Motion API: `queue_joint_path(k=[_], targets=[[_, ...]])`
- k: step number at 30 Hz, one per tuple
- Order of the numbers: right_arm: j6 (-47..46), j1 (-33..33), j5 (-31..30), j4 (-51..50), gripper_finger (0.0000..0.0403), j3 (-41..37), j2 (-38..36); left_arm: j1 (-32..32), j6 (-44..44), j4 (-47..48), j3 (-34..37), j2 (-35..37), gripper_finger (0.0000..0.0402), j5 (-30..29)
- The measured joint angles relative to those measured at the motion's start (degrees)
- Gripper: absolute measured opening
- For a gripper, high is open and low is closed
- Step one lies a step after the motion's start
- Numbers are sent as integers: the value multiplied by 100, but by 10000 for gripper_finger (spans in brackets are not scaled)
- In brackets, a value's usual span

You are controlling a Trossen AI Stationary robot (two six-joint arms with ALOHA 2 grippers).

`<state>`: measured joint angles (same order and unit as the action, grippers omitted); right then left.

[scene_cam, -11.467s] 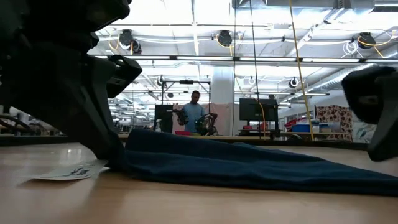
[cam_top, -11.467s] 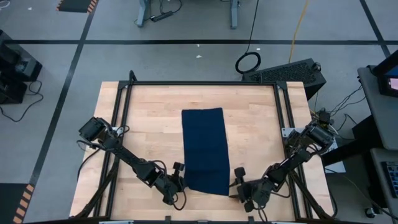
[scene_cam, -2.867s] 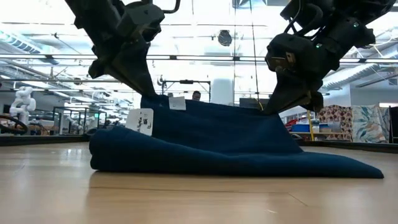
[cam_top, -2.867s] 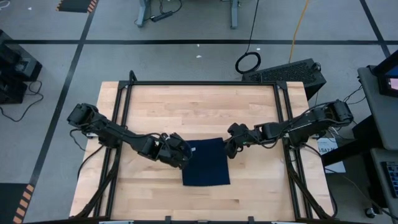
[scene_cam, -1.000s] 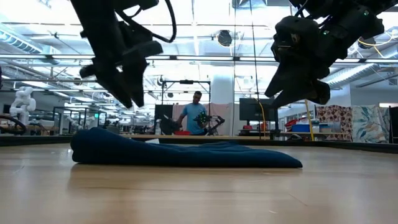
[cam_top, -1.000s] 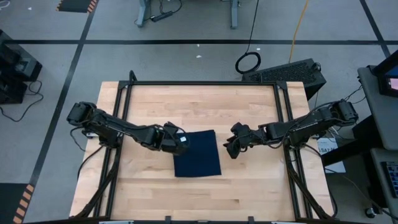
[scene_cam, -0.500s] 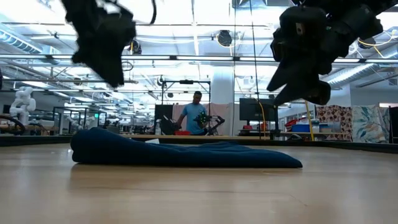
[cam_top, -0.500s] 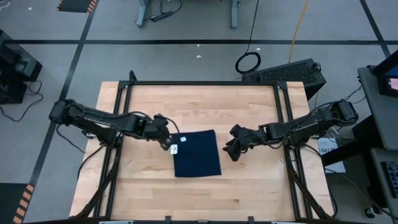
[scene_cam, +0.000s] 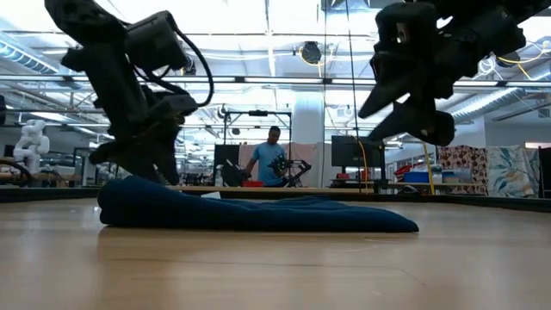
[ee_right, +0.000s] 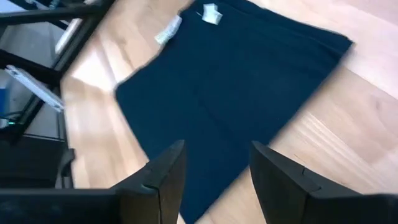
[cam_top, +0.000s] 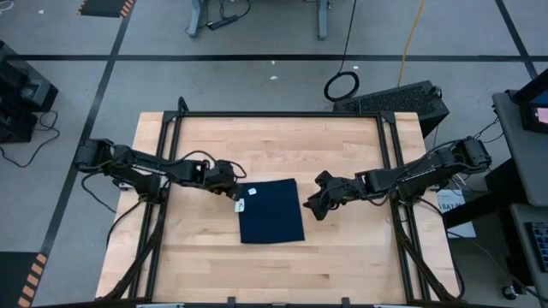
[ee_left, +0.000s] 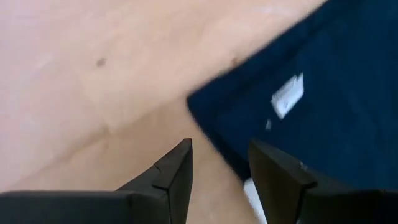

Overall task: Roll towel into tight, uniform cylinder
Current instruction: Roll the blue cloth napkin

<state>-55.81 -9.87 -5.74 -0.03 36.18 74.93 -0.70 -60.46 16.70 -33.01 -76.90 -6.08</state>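
— Two grippers, both parted and empty: left gripper [cam_top: 233, 190] beside the folded towel [cam_top: 271, 210] at its white tag [cam_top: 241, 206], right gripper [cam_top: 313, 208] hovering opposite.

— Risk?

— An uneven pinch could skew the roll, leaving it loose.

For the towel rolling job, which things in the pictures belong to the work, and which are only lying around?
Belonging to the job:
- towel, folded flat on the table
- left gripper, jaws open at the towel's corner
- right gripper, jaws open beside the towel

Only lying around:
- cable loop on the floor
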Motion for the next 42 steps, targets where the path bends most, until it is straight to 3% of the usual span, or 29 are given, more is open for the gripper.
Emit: queue_joint_path(k=[7, 15, 19, 27, 42], targets=[[-244, 0, 5, 407, 167, 0, 363, -322, 83, -349, 0, -120, 157, 584], [-207, 0, 154, 561, 167, -4, 486, -413, -68, -409, 0, -386, 152, 583], [-196, 0, 137, 562, 167, -4, 484, -412, -52, -774, 0, -695, 118, 584], [-182, 0, 142, 573, 167, -4, 484, -410, -161, -1112, -20, -952, 10, 505], [467, -253, 131, 639, 166, -2, 654, -410, 85, -1036, -267, -737, 12, 226]])
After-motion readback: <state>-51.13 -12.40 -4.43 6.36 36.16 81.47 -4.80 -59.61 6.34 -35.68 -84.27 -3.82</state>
